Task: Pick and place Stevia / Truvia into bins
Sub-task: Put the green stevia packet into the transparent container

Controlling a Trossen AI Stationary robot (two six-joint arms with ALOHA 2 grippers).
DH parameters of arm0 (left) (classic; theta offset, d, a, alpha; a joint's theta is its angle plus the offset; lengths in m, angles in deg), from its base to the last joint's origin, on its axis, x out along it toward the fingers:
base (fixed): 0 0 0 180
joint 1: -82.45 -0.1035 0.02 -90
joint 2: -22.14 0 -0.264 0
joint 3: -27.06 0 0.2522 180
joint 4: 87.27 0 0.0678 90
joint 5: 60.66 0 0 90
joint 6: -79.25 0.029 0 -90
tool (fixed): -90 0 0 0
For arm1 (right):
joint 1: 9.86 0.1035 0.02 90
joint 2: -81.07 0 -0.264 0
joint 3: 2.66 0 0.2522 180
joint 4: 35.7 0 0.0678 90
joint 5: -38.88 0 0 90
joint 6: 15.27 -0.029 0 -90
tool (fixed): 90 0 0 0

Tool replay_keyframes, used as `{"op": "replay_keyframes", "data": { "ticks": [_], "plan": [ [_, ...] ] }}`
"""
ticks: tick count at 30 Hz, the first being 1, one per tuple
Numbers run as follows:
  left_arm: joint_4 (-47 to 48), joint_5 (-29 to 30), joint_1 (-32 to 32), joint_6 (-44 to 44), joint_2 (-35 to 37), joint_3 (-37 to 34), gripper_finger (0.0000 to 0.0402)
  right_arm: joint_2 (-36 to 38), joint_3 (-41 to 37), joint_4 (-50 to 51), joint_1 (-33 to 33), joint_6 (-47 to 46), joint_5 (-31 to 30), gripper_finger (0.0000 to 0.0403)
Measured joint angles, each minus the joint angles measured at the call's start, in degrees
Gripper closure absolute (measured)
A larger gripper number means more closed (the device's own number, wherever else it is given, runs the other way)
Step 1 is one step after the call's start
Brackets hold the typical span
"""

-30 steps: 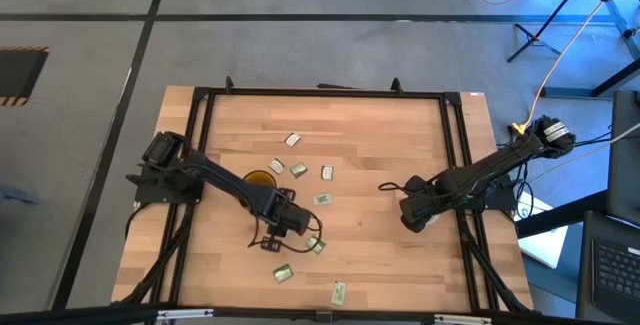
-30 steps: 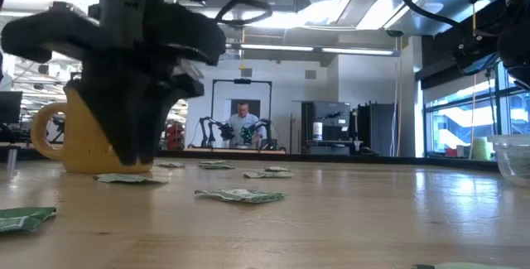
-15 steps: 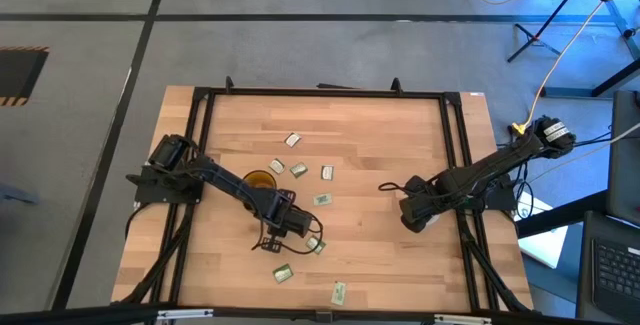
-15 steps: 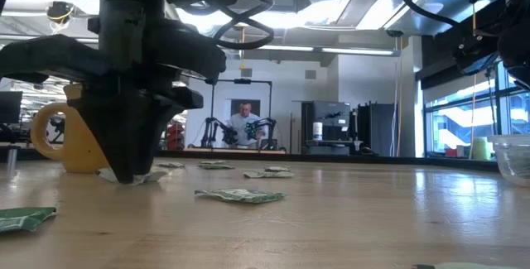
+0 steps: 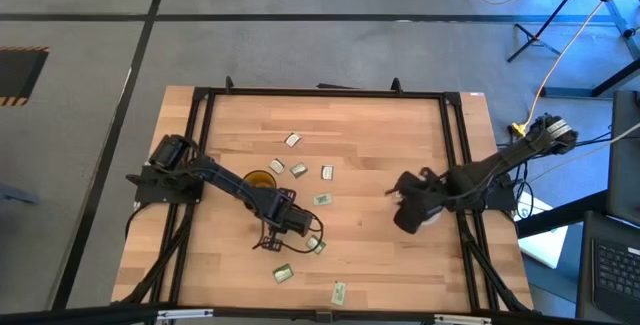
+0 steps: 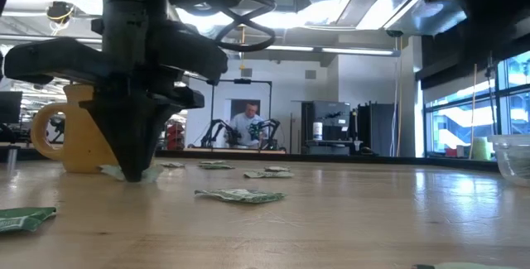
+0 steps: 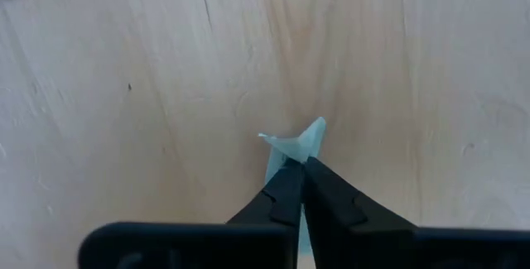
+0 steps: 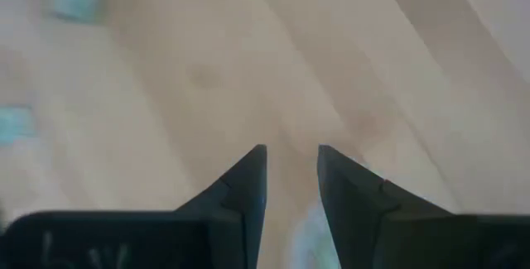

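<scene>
the left gripper [image 7: 298, 163] is pinching a sachet [image 7: 291, 143] against the table [image 5: 380, 145], just beside the amber mug [image 5: 259, 180]. the right gripper [image 8: 291, 170] is hovering over bare wood with fingers spread, near the clear cup [image 6: 513, 155].

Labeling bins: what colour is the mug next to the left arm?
Amber-yellow, translucent mug; the low view shows it best.

sachets [image 5: 299, 170] on the table [image 5: 380, 135], mug [image 5: 259, 180] just beside them
</scene>
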State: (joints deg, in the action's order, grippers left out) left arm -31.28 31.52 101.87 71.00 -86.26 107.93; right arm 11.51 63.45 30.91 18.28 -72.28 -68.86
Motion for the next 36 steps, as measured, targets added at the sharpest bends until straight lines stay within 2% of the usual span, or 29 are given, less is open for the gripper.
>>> {"op": "replay_keyframes", "data": {
  "ticks": [6,8,10,13,18,21,25,28,36],
  "plan": [
    [1.44,-0.33,0.09,1.69,-0.28,3.76,0.0397,-1.12,-2.40,-28.06,0.91,24.53,-1.70,0.0290],
    [1.33,1.53,0.07,2.59,-0.20,5.27,0.0398,-1.91,-3.75,-36.44,0.91,29.59,-1.69,0.0290],
    [1.49,5.40,0.07,3.46,-0.21,6.83,0.0399,-2.86,-4.35,-40.33,0.89,31.83,-1.72,0.0290],
    [1.30,15.31,0.09,4.51,-0.18,9.19,0.0397,-4.15,-4.41,-40.94,0.27,32.33,-1.69,0.0290],
    [-1.94,38.11,0.03,4.95,-0.03,11.74,0.0399,-6.42,-4.43,-41.65,-1.18,32.21,-1.91,0.0290],
    [-7.65,46.24,0.01,9.04,-0.03,11.83,0.0398,-7.86,-4.43,-41.96,-2.23,32.39,-3.75,0.0290],
    [-14.23,47.09,0.40,14.84,-0.03,11.87,0.0398,-9.77,-4.43,-42.15,-4.31,33.72,-4.76,0.0290],
    [-17.78,47.35,0.59,15.64,-0.03,11.89,0.0399,-10.81,-4.43,-43.13,-5.59,33.71,-8.32,0.0290],
    [-19.10,48.90,0.94,16.75,0.00,11.91,0.0399,-11.52,-4.45,-46.54,-7.85,38.14,-9.83,0.0290]
  ]
}}
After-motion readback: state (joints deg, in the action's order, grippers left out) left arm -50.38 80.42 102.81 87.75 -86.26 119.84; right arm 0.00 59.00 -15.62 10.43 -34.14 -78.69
